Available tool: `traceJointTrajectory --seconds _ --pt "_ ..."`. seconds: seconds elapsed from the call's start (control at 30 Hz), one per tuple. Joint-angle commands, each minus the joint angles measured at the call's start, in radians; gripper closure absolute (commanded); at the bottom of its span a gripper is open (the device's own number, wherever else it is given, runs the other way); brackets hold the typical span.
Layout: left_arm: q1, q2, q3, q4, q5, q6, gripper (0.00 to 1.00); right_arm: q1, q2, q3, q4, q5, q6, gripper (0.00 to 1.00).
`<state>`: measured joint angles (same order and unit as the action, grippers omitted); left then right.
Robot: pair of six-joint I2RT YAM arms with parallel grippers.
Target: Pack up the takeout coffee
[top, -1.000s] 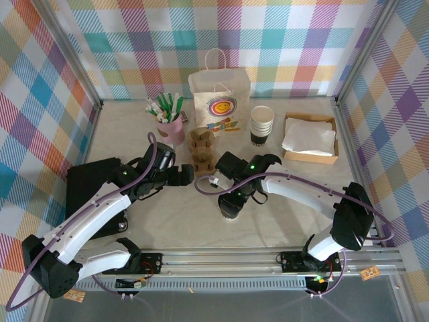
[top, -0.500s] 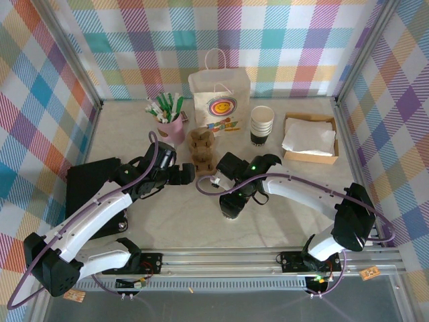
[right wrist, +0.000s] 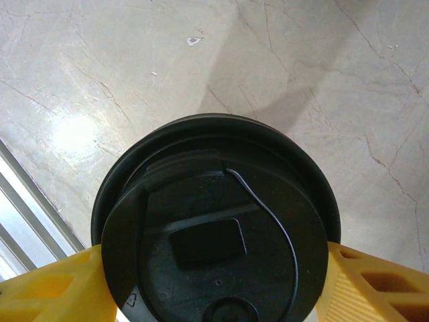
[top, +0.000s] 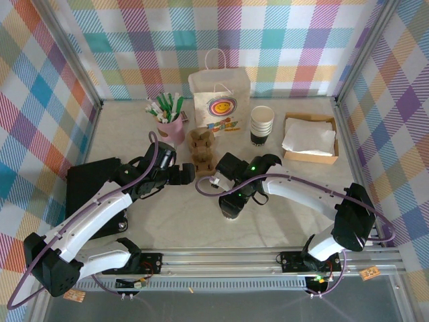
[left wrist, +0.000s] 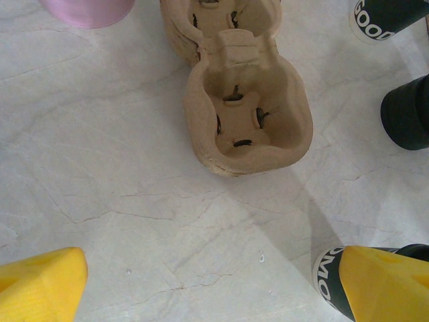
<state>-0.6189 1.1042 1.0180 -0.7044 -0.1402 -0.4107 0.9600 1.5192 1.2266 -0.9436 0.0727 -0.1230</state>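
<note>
Table (top: 134,144): I see a pale, marbled top.
Back row: paper bag (top: 221,100), pink pen cup (top: 172,130), cup stack (top: 261,125), napkin box (top: 310,139).
Middle: cardboard carrier (top: 202,149), lidded coffee (right wrist: 214,228).

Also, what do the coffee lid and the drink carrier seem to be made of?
Lid of the takeout coffee: likely plastic, black, semi-gloss; it shows moulded ridges and soft highlights. Drink carrier: apparently moulded paper pulp, matte tan; rough fibrous surface, rounded pressed cup wells.

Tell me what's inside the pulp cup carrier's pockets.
The cup carrier has an empty near pocket: bare pulp with slits in its floor. Its far pocket is cut off at the left wrist view's edge, so most of its inside cannot be seen.
</note>
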Motion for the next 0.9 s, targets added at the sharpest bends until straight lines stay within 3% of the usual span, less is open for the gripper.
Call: traceJointTrajectory --seconds 0.0,0.47,0.87 --pt "0.013 -0.004 0.012 0.006 0.004 0.006 0.04 0.006 0.018 -0.003 -0.086 0.015 0.056 0.42" --pt "0.013 0.022 0.039 0.018 0.022 0.034 0.03 0.003 -0.02 0.012 -0.119 0.119 0.151 0.47" --pt "0.013 0.057 0.072 0.075 0.081 0.061 0.04 -0.107 -0.099 -0.02 -0.175 0.173 0.291 0.5"
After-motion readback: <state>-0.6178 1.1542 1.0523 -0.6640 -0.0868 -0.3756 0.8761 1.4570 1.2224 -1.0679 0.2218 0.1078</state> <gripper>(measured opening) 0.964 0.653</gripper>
